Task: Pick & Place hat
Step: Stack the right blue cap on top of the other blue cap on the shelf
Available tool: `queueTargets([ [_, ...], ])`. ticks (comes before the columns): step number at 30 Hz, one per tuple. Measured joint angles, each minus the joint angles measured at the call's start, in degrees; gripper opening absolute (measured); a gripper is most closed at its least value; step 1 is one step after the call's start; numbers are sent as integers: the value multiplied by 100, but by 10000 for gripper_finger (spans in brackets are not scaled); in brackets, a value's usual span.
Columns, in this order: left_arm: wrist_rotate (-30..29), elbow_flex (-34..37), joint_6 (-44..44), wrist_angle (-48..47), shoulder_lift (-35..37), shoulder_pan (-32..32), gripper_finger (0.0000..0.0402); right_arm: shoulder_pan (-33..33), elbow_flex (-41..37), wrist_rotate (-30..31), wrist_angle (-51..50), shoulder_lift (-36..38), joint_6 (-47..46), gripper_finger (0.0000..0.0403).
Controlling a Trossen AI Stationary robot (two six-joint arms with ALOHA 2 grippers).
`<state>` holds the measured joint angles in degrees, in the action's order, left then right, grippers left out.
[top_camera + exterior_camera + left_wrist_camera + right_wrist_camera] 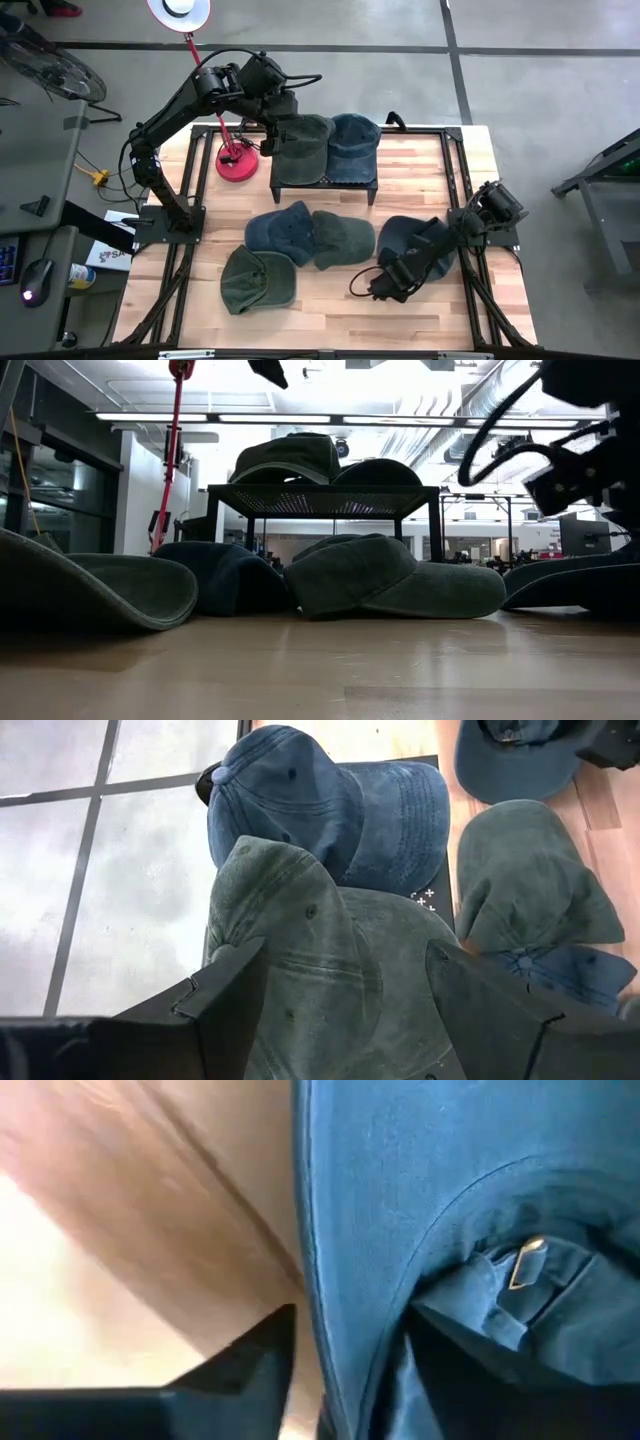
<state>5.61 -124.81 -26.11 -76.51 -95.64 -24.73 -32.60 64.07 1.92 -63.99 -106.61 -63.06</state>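
Observation:
A black rack (pixel 322 185) stands at the table's far middle. On it lie an olive-green cap (pixel 303 147) and, on its right, a blue cap (pixel 353 145). My left gripper (pixel 275 128) hovers open over the green cap (pixel 300 940), with a finger on either side of its crown; I see no touch. At the table's right, a dark blue cap (pixel 405 238) lies on the wood under my right arm. My right gripper (pixel 380 283) is low at this cap's near-left edge, closing on it. My right gripper (pixel 350 1370) has the dark blue cap's edge (pixel 315 1310) between its two fingers, close to the back strap with the brass buckle (pixel 527 1265). It comes in low, slanting from the table's far right. The cloth lies between the fingers. In the low view the cap (pixel 575 585) sits at table height.
Three more caps lie on the table's near middle: a blue one (pixel 280 230), a green one (pixel 343 238) and a green one (pixel 257 280). A red lamp base (pixel 238 162) stands left of the rack. The near strip of the table is bare wood.

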Motion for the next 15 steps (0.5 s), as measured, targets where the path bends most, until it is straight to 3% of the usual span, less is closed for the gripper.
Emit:
queueTargets([
  [7, 0, 0, 93, 3, 0, 2, 266, 0, 208, -295, -107, 25, 38, 18],
  [15, 6, 0, 193, 4, 0, 2, 266, -4, 504, -674, -96, 914, -307, 9],
])
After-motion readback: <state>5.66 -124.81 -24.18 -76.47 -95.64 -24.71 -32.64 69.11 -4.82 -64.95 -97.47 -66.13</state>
